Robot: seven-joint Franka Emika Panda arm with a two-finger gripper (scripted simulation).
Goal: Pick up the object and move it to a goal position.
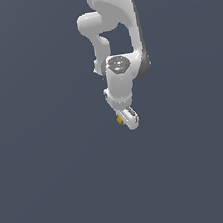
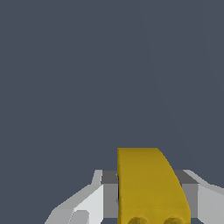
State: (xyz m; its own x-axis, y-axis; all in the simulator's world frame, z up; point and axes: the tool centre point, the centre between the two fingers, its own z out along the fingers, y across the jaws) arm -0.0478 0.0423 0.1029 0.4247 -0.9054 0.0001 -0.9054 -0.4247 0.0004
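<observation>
Between the jaws, yellow-orange object (image 2: 151,188) pinched, white arm (image 1: 121,76) against plain grey; no writing legible

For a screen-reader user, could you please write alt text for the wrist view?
A yellow object sits clamped between the white fingers of the gripper, against a plain dark grey-blue background.

The surface (image 1: 55,192) under all this is one flat, unbroken expanse of dull slate-blue, running edge to edge in the exterior view with no seam, rim or corner showing. The wrist view gives the same plain grey-blue ground (image 2: 65,65) (a faint diagonal change in shade crosses it), uniform throughout.
</observation>
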